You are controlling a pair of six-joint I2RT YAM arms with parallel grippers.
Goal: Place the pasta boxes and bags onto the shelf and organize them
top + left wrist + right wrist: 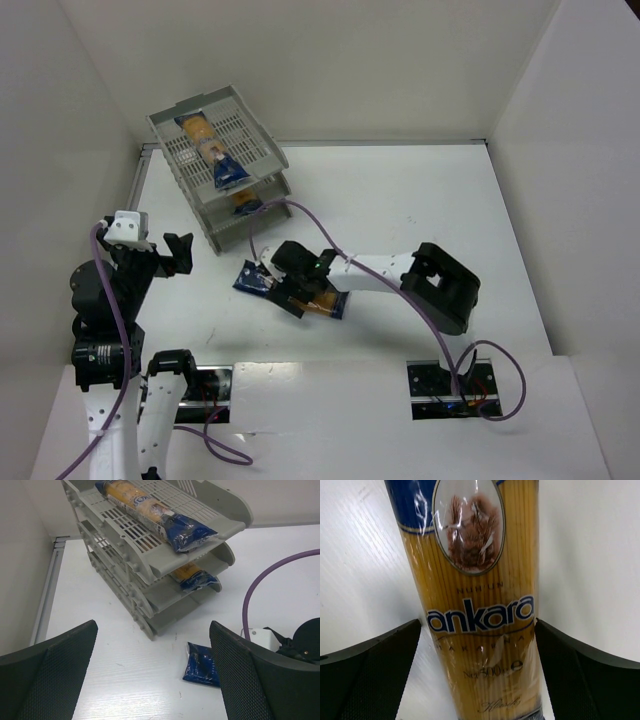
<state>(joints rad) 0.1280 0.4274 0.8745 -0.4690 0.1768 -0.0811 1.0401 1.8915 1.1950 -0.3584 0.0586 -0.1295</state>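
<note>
Nearest, third packet [475,570]: flat on table [420,200], near-right of shelf [235,525], between fingers of my right pincer [477,627].
Right pincer: spread wide astride it, not clenched yet.
Left pincer [153,630]: released, empty, facing shelf.
Risk: slick film, long pkt; a grip off-centre could let it droop, slip or snag a tray lip.
Shelf: top-tray packet [150,510], mid-tray packet [192,575]; bottom tray looks free.

White table [420,200], plain white walls [400,70] on three sides
</note>
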